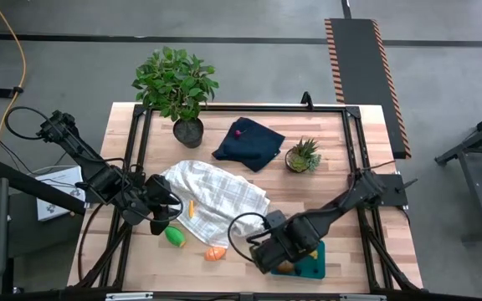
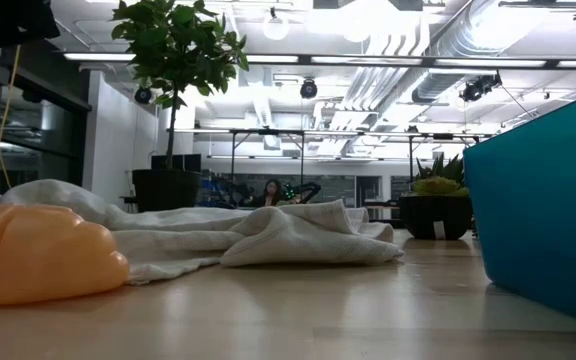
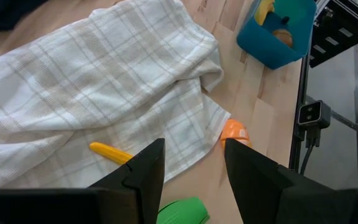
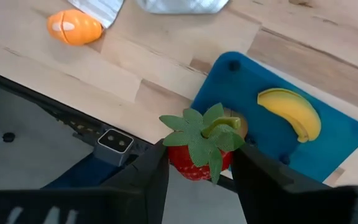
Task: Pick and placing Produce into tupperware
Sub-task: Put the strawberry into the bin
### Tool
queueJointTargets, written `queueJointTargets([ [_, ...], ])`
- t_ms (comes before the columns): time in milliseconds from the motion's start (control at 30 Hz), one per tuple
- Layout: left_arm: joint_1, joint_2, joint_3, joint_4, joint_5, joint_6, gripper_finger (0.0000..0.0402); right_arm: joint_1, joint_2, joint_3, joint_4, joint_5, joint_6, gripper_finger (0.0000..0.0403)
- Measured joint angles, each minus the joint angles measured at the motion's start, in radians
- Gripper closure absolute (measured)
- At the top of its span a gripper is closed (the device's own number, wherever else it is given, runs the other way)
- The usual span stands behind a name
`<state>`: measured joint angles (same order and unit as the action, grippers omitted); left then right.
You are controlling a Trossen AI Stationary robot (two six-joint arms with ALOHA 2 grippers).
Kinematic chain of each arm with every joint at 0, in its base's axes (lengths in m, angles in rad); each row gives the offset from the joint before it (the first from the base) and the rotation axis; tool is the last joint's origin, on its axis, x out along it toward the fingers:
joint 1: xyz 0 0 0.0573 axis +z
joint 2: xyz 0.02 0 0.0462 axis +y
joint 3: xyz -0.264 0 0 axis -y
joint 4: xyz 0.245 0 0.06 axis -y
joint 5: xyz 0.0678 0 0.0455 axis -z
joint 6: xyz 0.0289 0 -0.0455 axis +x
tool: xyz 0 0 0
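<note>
My right gripper (image 4: 199, 149) is shut on a red strawberry (image 4: 197, 163) with a green leaf cap, above the near-left end of the teal tupperware (image 4: 272, 146). A yellow banana (image 4: 291, 113) lies in the tupperware, and a brown piece (image 4: 240, 124) shows behind the berry. My left gripper (image 3: 194, 144) hangs open above the near edge of the checked cloth (image 3: 98, 81). A green piece (image 3: 180, 211) lies just below it on the table, and an orange piece (image 3: 235, 132) beside the cloth. A thin yellow piece (image 3: 110, 151) rests on the cloth. My right gripper pinches the strawberry's red body (image 4: 180, 163) between its two fingers, one on each side, coming from above and pointing down. The leaf cap (image 4: 205, 134) faces the wrist camera. The berry is lifted clear, over the tupperware's near-left end.
A navy cloth (image 1: 248, 142) with a small red berry (image 1: 239, 131) on it lies toward the far edge, between a leafy potted plant (image 1: 176, 84) and a small spiky plant (image 1: 303, 155). In the low view the orange piece (image 2: 38, 255) and the tupperware wall (image 2: 548, 220) stand close.
</note>
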<state>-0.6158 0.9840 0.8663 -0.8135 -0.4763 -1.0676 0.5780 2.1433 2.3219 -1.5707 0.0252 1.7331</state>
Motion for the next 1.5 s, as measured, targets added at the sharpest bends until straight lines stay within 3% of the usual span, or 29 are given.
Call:
queueJointTargets([
  [1033, 0.000, 0.000, 0.000, 0.000, 0.015, -0.003, 0.0245, 0.139, 0.000, 0.000, 0.000, 0.020, 0.172, 0.0258],
  [1500, 0.000, 0.000, 0.000, 0.000, 0.012, -0.004, 0.0245, 0.143, 0.000, 0.000, 0.000, 0.039, 0.127, 0.0258],
])
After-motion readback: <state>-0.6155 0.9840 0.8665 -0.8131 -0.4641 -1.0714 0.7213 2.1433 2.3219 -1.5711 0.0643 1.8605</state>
